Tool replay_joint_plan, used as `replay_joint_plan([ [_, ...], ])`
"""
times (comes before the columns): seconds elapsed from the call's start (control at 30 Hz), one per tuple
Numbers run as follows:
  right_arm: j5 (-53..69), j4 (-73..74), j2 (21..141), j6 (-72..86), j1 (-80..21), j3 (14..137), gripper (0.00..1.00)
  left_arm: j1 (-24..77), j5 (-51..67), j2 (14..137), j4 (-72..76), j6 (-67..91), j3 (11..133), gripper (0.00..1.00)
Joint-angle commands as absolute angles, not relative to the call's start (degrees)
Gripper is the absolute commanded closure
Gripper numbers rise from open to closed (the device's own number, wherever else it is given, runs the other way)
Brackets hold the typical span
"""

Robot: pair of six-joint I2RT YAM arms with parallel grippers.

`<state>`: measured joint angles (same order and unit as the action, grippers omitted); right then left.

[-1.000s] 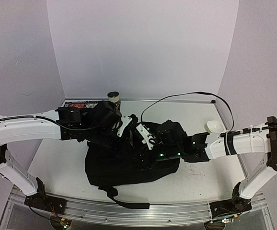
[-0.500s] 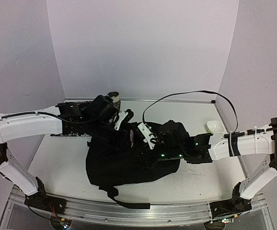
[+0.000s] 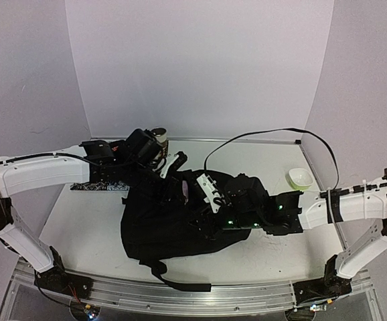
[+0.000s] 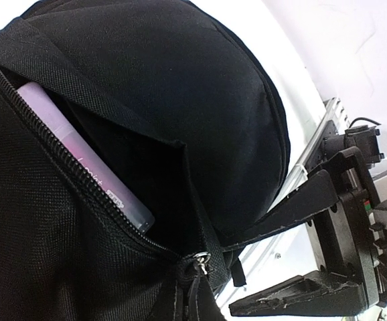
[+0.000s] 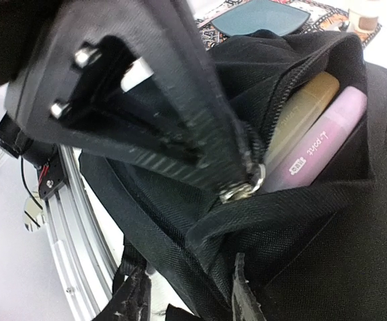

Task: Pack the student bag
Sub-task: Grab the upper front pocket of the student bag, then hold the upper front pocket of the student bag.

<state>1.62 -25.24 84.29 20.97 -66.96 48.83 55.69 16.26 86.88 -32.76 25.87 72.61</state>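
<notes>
The student bag point(image 3: 170, 227), a floppy black backpack, lies mid-table with its zipped pocket partly open. A pink marker point(image 5: 327, 134) and a yellow one point(image 5: 304, 110) lie inside the pocket; the pink marker point(image 4: 80, 157) also shows in the left wrist view. My left gripper point(image 4: 193, 297) is shut on the zipper pull point(image 4: 200, 262) at the end of the opening, and it point(image 3: 182, 186) sits over the bag's top. My right gripper point(image 5: 188, 301) stands open just beside it, its fingers point(image 5: 247, 294) straddling a fold of bag fabric below the slider point(image 5: 244, 187).
A dark teal plate point(image 5: 260, 17) rests on a patterned mat point(image 3: 90, 187) at the back left. A small cup point(image 3: 159, 134) stands by the back wall and a white bowl point(image 3: 300, 177) at the right. A black cable point(image 3: 260, 132) arcs over the table.
My right gripper has gone from shut to open and let go of the bag. My left gripper has drawn back and left with the zipper pull, lifting the bag's top.
</notes>
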Motion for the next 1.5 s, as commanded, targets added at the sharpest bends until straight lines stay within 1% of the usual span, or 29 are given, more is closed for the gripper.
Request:
replay_joint_plan([
  [0.0, 0.3, -27.48, 84.35, 23.22, -67.64, 49.14, 0.55, 54.84, 17.35, 83.62, -26.35, 27.35, 72.82, 1.0],
  [0.13, 0.0, -28.13, 86.02, 22.68, -68.24, 51.39, 0.53, 54.84, 18.93, 83.61, -26.72, 28.26, 72.45, 1.0],
  [0.23, -2.1, -28.18, 86.46, 22.65, -68.72, 52.09, 0.49, 54.84, 18.93, 82.94, -27.85, 28.47, 72.51, 1.0],
  [0.3, -2.84, -28.06, 86.31, 22.84, -69.04, 52.0, 0.49, 54.88, 18.78, 82.52, -28.73, 28.35, 72.71, 1.0],
  [0.33, -3.11, -27.95, 86.15, 22.9, -69.15, 51.94, 0.51, 54.84, 18.72, 82.44, -29.21, 28.12, 72.85, 1.0],
  [0.4, -3.48, -27.71, 85.77, 22.97, -69.3, 51.79, 0.57, 54.84, 18.48, 82.44, -30.46, 27.48, 73.43, 1.0],
  [0.43, -3.5, -27.35, 85.61, 22.88, -69.36, 51.56, 0.64, 54.83, 17.94, 82.53, -31.37, 26.91, 73.95, 1.0],
  [0.53, -2.96, -25.61, 85.13, 22.19, -69.38, 51.4, 0.89, 54.81, 15.08, 82.91, -34.75, 24.33, 76.55, 1.0],
  [0.57, -2.57, -25.14, 84.89, 21.93, -69.39, 51.23, 0.96, 54.76, 13.81, 83.15, -35.99, 23.28, 77.66, 1.0],
  [0.6, -2.06, -24.68, 84.65, 21.66, -69.38, 50.96, 1.0, 54.75, 12.65, 83.51, -37.27, 22.44, 78.61, 1.0],
  [0.9, 1.23, -19.54, 82.11, 18.69, -69.52, 47.9, 1.0, 53.26, 1.76, 87.5, -44.6, 15.82, 88.44, 1.0],
  [1.1, 1.15, -17.59, 80.53, 17.93, -69.8, 46.19, 1.0, 52.93, 1.37, 90.37, -45.36, 15.04, 89.38, 1.0],
  [1.2, 0.91, -17.41, 80.14, 18.15, -69.85, 46.4, 1.0, 52.92, 8.07, 90.65, -45.1, 14.36, 88.75, 0.98],
  [1.27, 0.47, -18.11, 79.91, 18.39, -69.83, 46.54, 1.0, 52.92, 11.82, 89.96, -44.42, 13.62, 86.77, 0.98],
  [1.33, 0.09, -19.0, 80.01, 18.38, -69.83, 46.66, 1.0, 52.91, 9.85, 88.97, -44.22, 13.91, 84.18, 1.0],
  [1.4, 0.68, -19.39, 80.81, 18.35, -69.92, 46.86, 1.0, 52.91, 5.54, 88.28, -44.3, 14.19, 83.68, 1.0],
  [1.43, 1.19, -19.42, 81.3, 18.33, -69.89, 47.02, 1.0, 52.92, 4.98, 88.18, -44.3, 13.93, 84.06, 0.99],
  [1.47, 1.86, -19.43, 81.64, 18.36, -69.87, 47.17, 1.0, 52.91, 5.32, 88.16, -44.25, 13.57, 84.63, 0.96],
])
